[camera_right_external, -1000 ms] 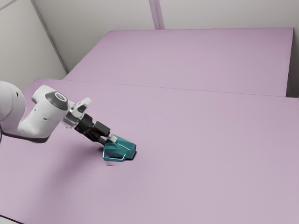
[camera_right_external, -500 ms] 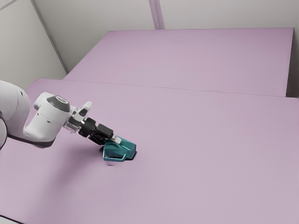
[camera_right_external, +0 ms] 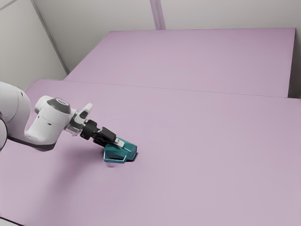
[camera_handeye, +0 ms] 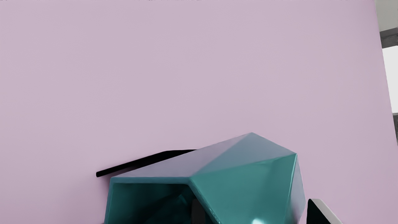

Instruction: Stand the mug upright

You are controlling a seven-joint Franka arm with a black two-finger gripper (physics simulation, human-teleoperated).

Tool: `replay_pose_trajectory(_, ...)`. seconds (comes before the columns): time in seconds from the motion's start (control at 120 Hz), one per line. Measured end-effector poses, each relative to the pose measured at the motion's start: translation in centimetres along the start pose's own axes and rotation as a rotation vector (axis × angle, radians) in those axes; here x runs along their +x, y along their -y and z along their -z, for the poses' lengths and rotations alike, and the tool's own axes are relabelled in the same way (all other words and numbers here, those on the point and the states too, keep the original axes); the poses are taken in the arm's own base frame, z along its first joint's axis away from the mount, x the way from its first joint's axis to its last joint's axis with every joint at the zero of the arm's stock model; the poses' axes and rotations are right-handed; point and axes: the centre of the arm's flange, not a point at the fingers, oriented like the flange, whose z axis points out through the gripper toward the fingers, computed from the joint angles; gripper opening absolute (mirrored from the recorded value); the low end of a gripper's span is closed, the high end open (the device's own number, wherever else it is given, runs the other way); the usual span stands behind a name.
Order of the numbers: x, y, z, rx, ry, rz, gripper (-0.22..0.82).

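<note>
One teal mug (camera_right_external: 129, 151), lying sideways on the tabletop (camera_right_external: 211, 141), exterior view's left: we are lining up the grasp, gripper (camera_handeye: 255, 207) standing parted astride its wall, next move calling for closing, then tilting mouth-up.

The table (camera_right_external: 211, 150) is brightly and evenly lit in the exterior view, its lilac washed paler towards the near edge and deeper towards the far edge. A broad, soft-edged shadow (camera_right_external: 73, 176) is cast from beneath the arm (camera_right_external: 47, 123) towards the near edge, and a tighter, darker one is laid against the mug (camera_right_external: 128, 151). The arm's white shell is lit on top and greyed beneath, as under light from above.

In the wrist view, a small white glare (camera_handeye: 257, 221) is caught on one teal facet of the mug — its other outer faces are veiled in pale sheen, and its inside is sunk in near-black. Beyond the table's edge, a white patch (camera_handeye: 391, 77) is blown out.
</note>
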Motion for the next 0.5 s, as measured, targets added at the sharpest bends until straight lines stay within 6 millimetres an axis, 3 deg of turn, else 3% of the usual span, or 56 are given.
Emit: replay_pose_trajectory(0.5, 0.33, -0.71, -0.01, -0.034, -0.03, -0.007, -0.06)
